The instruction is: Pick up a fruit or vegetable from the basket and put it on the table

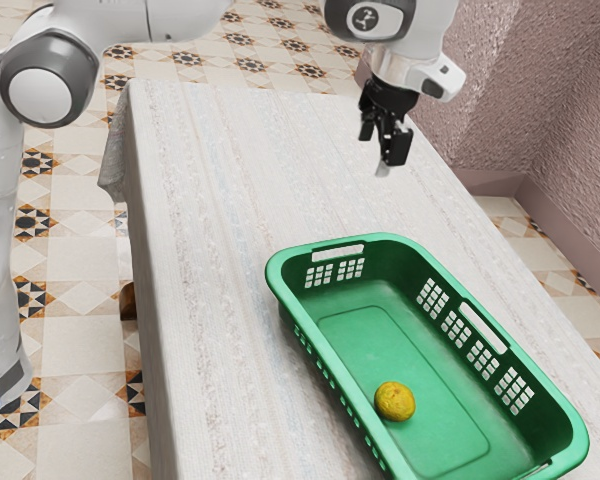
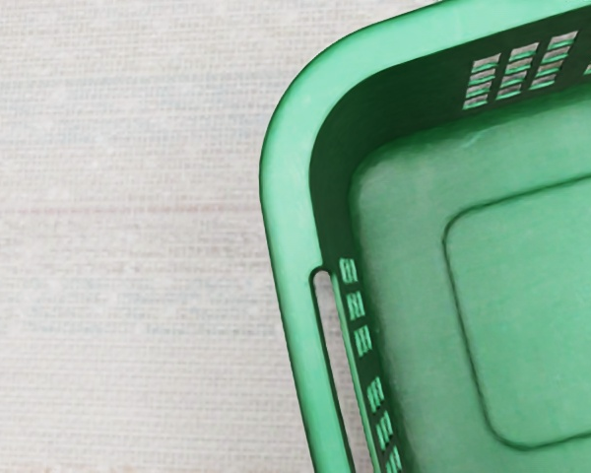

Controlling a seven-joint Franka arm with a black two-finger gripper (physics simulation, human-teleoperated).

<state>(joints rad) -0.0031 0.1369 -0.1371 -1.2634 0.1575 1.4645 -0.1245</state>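
The black gripper (image 1: 382, 148) hangs above the table beyond the basket's far end in the exterior view, its fingers apart and nothing visible between them. Below it and toward the viewer is the green basket (image 1: 344, 246). A round yellow fruit or vegetable (image 1: 395, 401) lies on the basket floor, near the long side at the exterior view's left. In the wrist view, one rounded corner of the basket (image 2: 289, 187) and part of its floor appear, with no fruit on that part.
A pale striped cloth covers the table (image 1: 210, 250) around the basket. The basket's raised walls have slotted handles and small square holes. A rough pinkish wall (image 1: 540, 90) stands past the table at the exterior view's right.
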